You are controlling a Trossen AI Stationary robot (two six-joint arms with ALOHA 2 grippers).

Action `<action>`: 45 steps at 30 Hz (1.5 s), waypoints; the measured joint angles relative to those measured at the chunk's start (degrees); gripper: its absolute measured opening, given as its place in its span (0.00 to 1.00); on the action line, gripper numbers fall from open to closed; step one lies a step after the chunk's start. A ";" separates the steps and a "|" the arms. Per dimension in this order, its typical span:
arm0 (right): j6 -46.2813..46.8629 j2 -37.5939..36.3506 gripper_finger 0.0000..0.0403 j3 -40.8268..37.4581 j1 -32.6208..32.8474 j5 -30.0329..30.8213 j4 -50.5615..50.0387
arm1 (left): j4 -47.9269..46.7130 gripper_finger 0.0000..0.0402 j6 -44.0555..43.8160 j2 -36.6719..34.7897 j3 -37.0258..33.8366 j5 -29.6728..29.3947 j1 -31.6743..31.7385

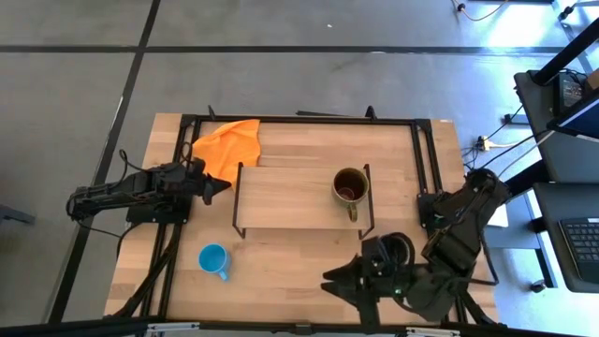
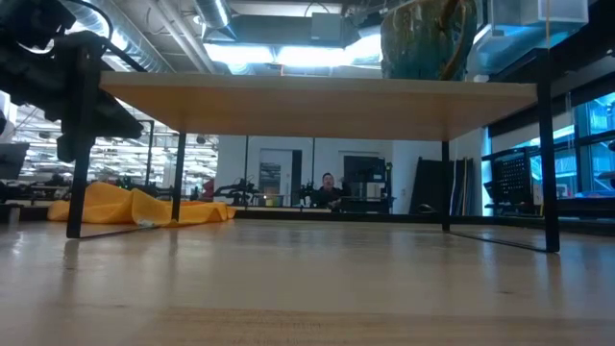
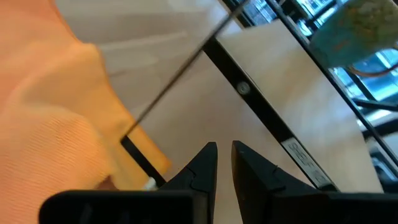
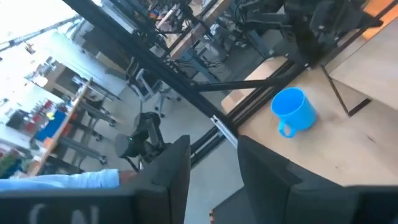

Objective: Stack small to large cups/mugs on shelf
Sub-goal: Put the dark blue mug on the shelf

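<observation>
Looking down, I see the olive mug (image 1: 350, 186) on the shelf's (image 1: 281, 197) right end, the blue mug (image 1: 214, 259) on the counter (image 1: 281, 267) in front. The right gripper's jaws stand apart, empty. Left gripper (image 1: 225, 185) lies level by the orange cloth (image 1: 229, 145), jaws nearly closed, holding nothing.
</observation>
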 joint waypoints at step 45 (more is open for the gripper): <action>-14.71 -0.22 0.34 1.79 -8.35 -28.14 14.52 | 0.44 0.10 -1.25 0.00 0.13 6.45 0.00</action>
